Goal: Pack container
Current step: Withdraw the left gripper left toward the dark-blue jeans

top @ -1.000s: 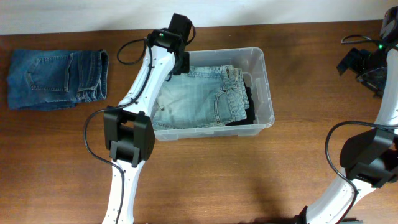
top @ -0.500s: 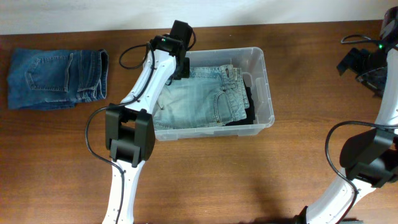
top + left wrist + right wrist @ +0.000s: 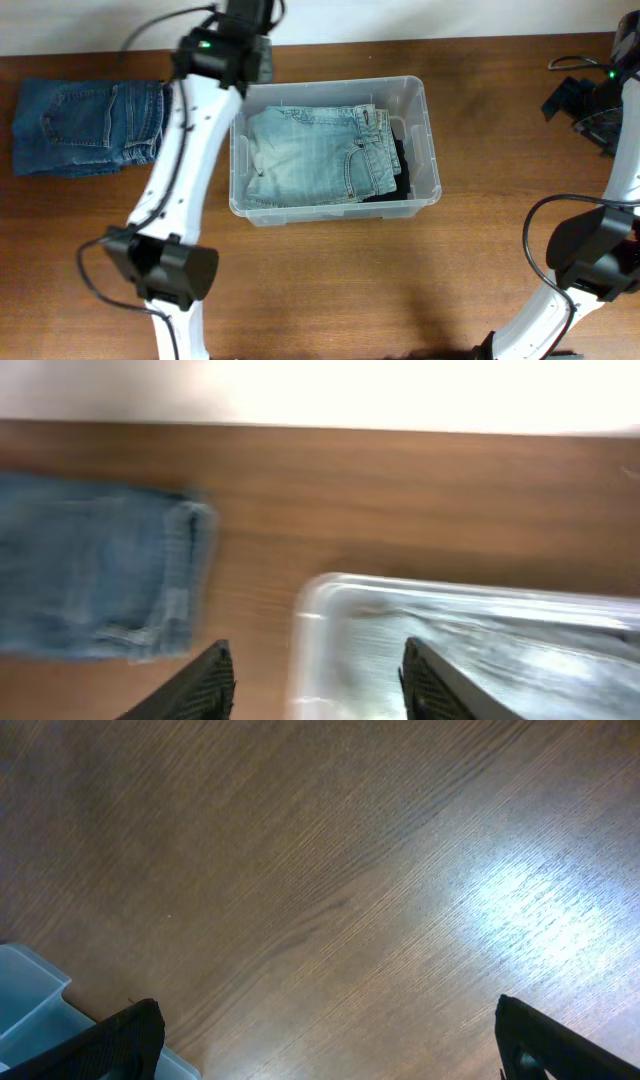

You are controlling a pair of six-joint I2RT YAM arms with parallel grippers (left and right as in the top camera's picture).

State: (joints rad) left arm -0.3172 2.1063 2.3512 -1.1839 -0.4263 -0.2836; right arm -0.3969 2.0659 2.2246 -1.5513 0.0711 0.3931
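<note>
Overhead view: the container [image 3: 335, 213], set mid-table near the far edge and loaded with folded jeans [image 3: 310, 155], is judged stiff, smooth-walled and best gripped at its rim, while the left gripper [image 3: 315, 670] and right gripper [image 3: 335, 1040] are spread wide, nothing held.

Left claw [image 3: 316, 678], right claw [image 3: 325, 1042] open

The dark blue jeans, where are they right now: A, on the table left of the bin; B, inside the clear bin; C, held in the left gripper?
A: the folded dark jeans lie on the table, left of the bin and apart from it.
</note>
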